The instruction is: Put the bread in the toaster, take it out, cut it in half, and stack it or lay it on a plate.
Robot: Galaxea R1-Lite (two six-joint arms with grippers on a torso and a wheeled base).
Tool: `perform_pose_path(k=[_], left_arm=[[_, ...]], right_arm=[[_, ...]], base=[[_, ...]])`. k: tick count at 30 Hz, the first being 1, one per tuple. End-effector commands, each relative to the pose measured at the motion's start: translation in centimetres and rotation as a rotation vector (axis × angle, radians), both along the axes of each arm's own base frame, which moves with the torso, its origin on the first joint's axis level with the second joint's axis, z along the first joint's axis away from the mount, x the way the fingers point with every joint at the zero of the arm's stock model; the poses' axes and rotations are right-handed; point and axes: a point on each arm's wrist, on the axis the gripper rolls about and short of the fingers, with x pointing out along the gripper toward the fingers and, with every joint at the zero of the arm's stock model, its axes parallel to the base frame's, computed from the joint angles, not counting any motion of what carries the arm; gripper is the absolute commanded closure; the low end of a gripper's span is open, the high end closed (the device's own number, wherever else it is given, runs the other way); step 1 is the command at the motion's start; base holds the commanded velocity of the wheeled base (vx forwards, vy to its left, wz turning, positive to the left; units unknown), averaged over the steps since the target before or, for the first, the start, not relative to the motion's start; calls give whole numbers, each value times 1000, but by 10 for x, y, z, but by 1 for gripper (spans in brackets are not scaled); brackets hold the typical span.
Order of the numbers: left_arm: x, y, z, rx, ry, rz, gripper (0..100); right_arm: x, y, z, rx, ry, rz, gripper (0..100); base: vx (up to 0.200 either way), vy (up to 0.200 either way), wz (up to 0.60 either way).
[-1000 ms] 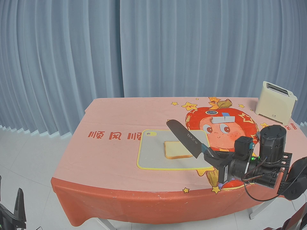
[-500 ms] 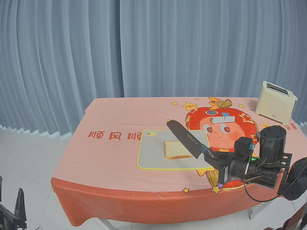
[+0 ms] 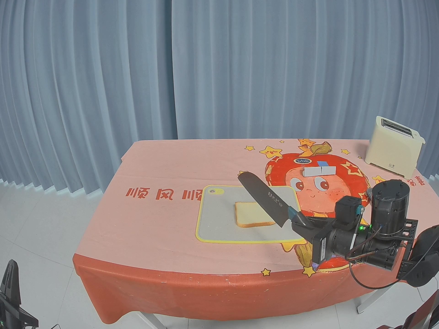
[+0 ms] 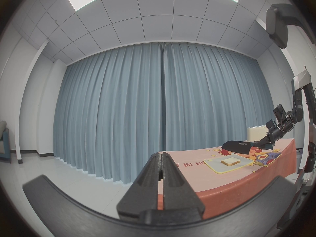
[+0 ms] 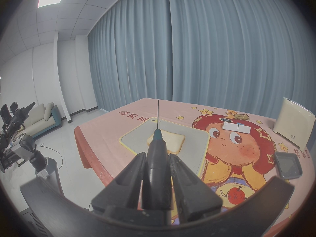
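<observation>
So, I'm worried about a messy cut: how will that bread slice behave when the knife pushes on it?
The bread slice lies flat and unheld on the smooth cutting board, so it may slide if pushed sideways. It looks thin and pale, so probably soft and light, squashing under the knife in the right gripper.

In the head view, the blade of the knife (image 3: 265, 198) is covering the right edge of the bread (image 3: 249, 214) on the cutting board (image 3: 215, 225), and its handle is sitting buried between the fingers of the right tool (image 5: 157, 157). The right arm (image 3: 361, 241) is blocking the desk's (image 3: 160, 234) near right corner; the picture's bottom edge is cutting off the left tool (image 3: 10, 283).
</observation>
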Motion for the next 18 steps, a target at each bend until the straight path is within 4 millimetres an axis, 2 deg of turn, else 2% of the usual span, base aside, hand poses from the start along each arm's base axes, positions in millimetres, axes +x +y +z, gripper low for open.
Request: perform_pose_path(k=[1,8,13,18], left_arm=[[1,0,-4,5,8,-1,100],[-1,0,4,33,-72,1,100],[9,0,16,37,-66,-1,100],[28,-1,35,37,-69,-9,100]], right_arm=[[0,0,0,1,0,2,100],[-1,1,-1,-3,4,5,100],[-1,0,-1,-1,2,4,100],[-2,1,-1,-4,4,7,100]], base=[[0,0,0],[0,0,0],[0,0,0],[0,0,0]])
